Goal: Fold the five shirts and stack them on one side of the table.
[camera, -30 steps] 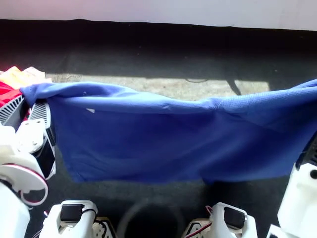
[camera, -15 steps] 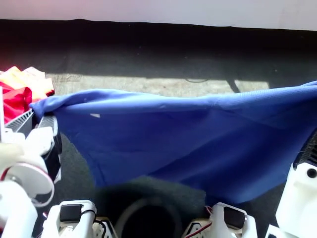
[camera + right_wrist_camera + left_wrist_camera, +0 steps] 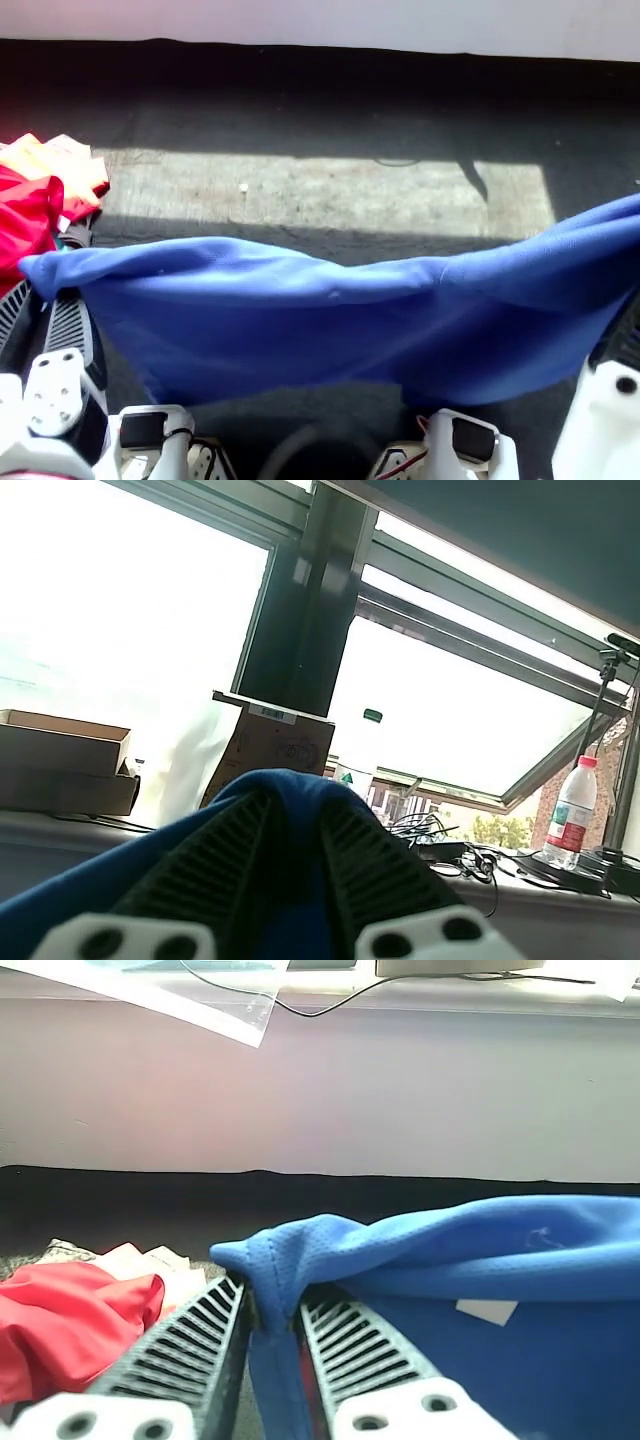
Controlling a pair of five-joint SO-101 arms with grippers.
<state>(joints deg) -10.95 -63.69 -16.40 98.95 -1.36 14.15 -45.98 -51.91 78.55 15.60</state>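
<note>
Blue shirt [image 3: 330, 320] hangs btwn both arms, spread wide over the near half of the table [image 3: 330, 190], its lower hem dangling close to the arm bases [image 3: 150, 435]. L gripper [image 3: 272, 1298] is clenched on one top corner: fabric bunches btwn the ribbed jaws, w/ a small nub poking past the tips. R gripper [image 3: 295, 802] is clamped the same way on the opposite corner, cloth pinched btwn its jaws.

In the high view the top edge climbs toward the R side and dips in the middle. Can't tell if that corner is higher or just farther back. Holding by two corners lets the weight pull the body flat and the creases drop out. Prob. the step is spreading it, ready to lay on the table for folding. The mid-edge dip suggests the arms aren't wide enough apart for a taut line, so it may land w/ a wrinkle unless they widen or drag it. Thin knit, light, floppy: it'll drape, not hold shape.

Red shirt [image 3: 25, 215] lies crumpled at the table's L edge, w/ an orange-and-pale garment [image 3: 60, 160] touching it just behind. Both look unfolded, so the task seems early. Sunlit strip [image 3: 330, 190] mid-table lies beyond the blue shirt, a likely laying-out spot.
</note>
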